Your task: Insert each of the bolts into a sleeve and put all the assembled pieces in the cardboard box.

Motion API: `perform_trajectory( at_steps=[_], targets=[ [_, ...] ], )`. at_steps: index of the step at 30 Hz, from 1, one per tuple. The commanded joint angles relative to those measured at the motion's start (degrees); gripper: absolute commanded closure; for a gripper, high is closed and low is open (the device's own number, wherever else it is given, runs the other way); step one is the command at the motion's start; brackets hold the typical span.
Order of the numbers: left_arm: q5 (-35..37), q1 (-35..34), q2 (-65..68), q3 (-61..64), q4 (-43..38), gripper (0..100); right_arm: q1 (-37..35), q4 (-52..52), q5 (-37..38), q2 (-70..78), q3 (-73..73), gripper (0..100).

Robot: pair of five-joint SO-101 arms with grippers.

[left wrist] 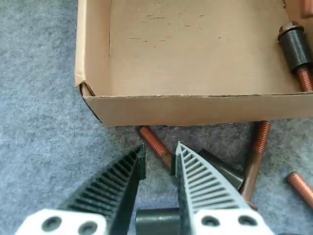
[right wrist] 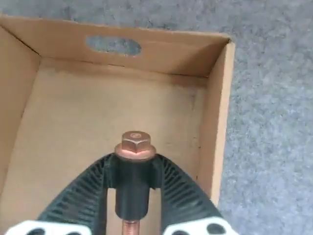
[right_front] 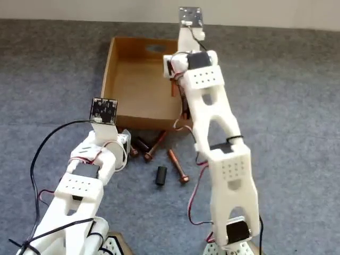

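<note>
Two grippers, two states. My right gripper (right wrist: pixel 133 166) is clamped on a black sleeve (right wrist: pixel 132 193) with a copper bolt (right wrist: pixel 135 145) seated in it, head up. It holds the piece upright above the floor of the cardboard box (right wrist: pixel 215 112), close to the right wall. My left gripper (left wrist: pixel 160 152) hangs low over the grey carpet (left wrist: pixel 44 122), just near of the box's near wall. Its jaws are a little apart, with the tips pointing at a loose bolt (left wrist: pixel 154 144) that lies by that wall. To the right of that bolt lie a loose sleeve (left wrist: pixel 220 169), a second bolt (left wrist: pixel 257 149) and a third bolt (left wrist: pixel 299 183). Another sleeve (right_front: pixel 161 175) lies nearer on the carpet, just left of the third bolt.
</note>
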Motion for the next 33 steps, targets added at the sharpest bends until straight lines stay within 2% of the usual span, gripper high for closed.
perform_trajectory(
  at_steps=[1,8,20,33],
  targets=[
    [0.26,-0.75,-1.36,-0.22,-0.97,90,0.04,4.62,-0.62,3.91,-11.56,99.1],
    [0.26,-0.75,-1.36,-0.22,-0.97,90,0.04,12.09,-0.62,10.24,-20.79,99.1],
    [0.26,-0.75,-1.36,-0.22,-0.97,90,-0.04,13.58,-0.62,15.78,-20.62,99.1],
    [0.26,-0.75,-1.36,-0.22,-0.97,90,-0.22,20.62,-0.97,16.31,-20.62,99.1]
  ],
)
